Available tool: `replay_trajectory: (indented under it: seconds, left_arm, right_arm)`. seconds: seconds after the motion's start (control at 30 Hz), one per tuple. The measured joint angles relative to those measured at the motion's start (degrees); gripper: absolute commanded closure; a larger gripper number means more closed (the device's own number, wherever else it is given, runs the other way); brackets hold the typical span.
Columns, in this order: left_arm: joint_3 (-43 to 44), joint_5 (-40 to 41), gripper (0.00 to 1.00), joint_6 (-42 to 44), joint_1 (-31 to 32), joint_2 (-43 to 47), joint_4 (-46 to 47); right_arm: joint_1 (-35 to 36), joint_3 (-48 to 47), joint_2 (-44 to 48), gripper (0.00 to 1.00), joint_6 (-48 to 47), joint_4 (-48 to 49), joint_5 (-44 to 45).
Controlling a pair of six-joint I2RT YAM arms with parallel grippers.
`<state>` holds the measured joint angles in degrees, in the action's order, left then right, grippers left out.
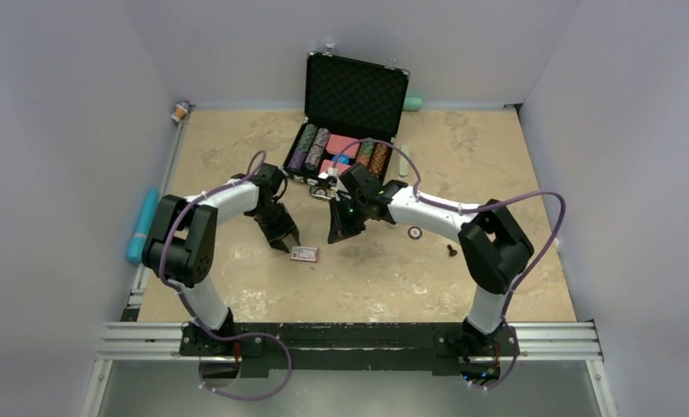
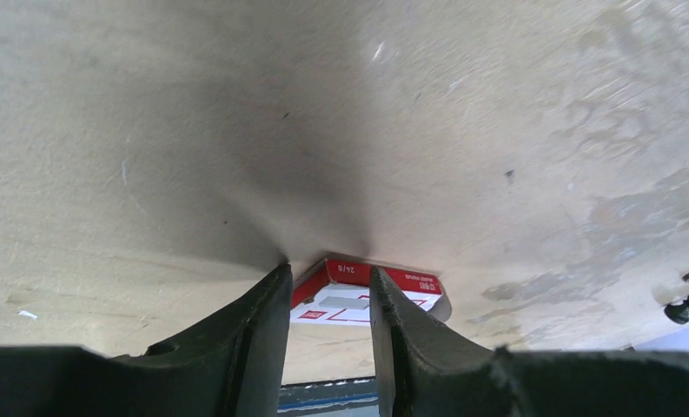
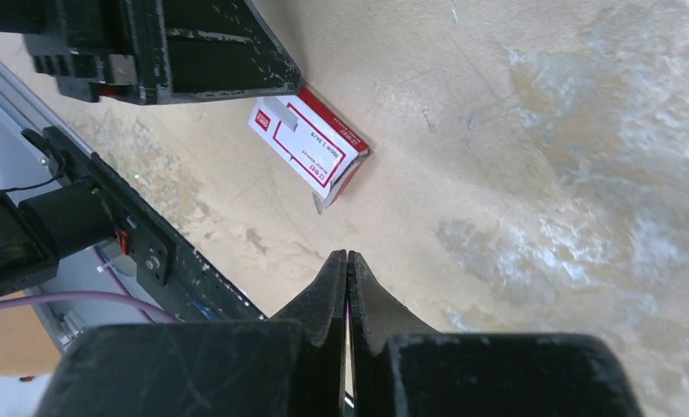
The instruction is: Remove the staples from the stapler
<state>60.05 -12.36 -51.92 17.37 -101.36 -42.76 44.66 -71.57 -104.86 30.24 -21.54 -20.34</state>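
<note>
The left gripper [image 2: 329, 271] stood low over the bench [image 2: 236, 130] with its fingers parted and nothing between them. Their tips were just beside the near edge of the small red-and-white box [image 3: 310, 143]. On the white top face of that box lay a short grey strip, probably the staples [image 3: 280, 113], though at this size it could also have been a printed picture on the carton. The right gripper [image 3: 347, 256] hung a little apart from the box with its fingers pressed together, empty, and it was not bracing anything.

The main risk was the box. It looked light and lay loose on the bench, so a slight forward push from the left fingers would likely slide or turn it rather than leave it where it was. If the strip was only resting on top, it could then skate off onto the mottled bench, where it would be hard to find. A closing pinch from this pose would more likely take the carton's edge than so thin a strip. Too firm a squeeze might also snap the strip into pieces. With the right gripper closed and standing off, nothing would check the box if it moved. A descent started from this low could also jam the fingertips against the bench.
</note>
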Motion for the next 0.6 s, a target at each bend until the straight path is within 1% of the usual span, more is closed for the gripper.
replay_trajectory:
  seconds: [0.13,0.3,0.6]
  left_arm:
    - [-3.0,-0.3,0.57,-0.2,0.0,2.1,0.7]
    - [-4.6,-1.8,0.58,-1.0,0.0,3.1,2.5]
    - [-4.3,-8.0,0.58,-5.6,3.5,1.0,7.7]
  right_arm:
    - [-0.2,0.0,3.5,1.00,-0.9,-2.4,1.7]
    - [-0.9,0.0,6.4,1.00,-1.3,-4.7,3.4]
    - [-1.4,1.3,10.6,1.00,-1.3,-6.7,6.0]
